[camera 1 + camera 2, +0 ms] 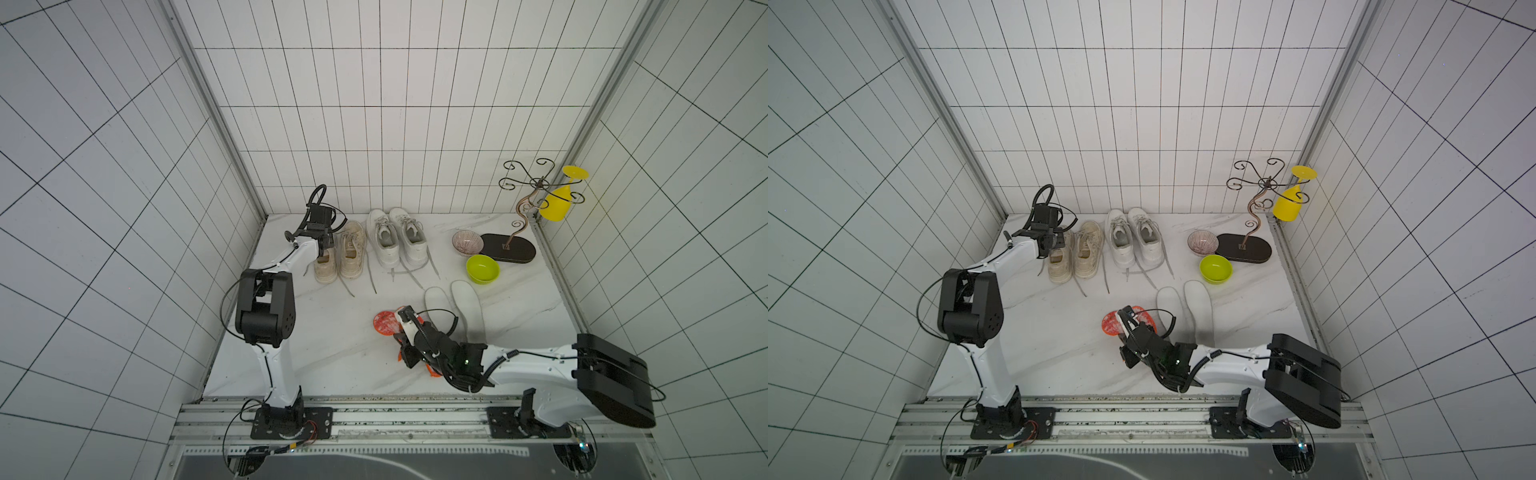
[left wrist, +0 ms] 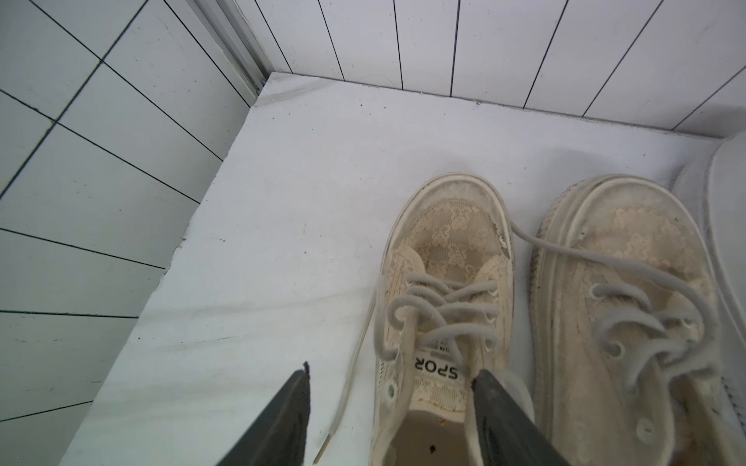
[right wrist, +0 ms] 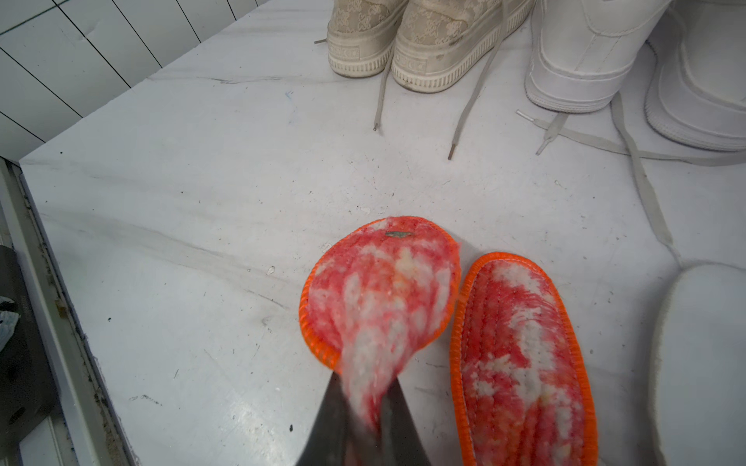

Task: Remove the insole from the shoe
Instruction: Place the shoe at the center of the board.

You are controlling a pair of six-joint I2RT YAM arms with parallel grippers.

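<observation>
Insole (image 3: 379, 290): red-orange and fleecy, pinched at one end by the clenched right gripper (image 3: 365, 407), its toe end raised off the table (image 3: 181, 201).
Neighbour: a matching insole (image 3: 524, 355) is laid flat just beside it.
Beige shoe (image 2: 444, 258): its side is straddled by the left gripper (image 2: 390, 373), whose jaws are parted with nothing grasped.

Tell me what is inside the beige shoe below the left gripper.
In the left wrist view, the beige shoe shows a tan inner floor with a dark speck at its opening. The tongue and laces cover everything toward the toe.
</observation>
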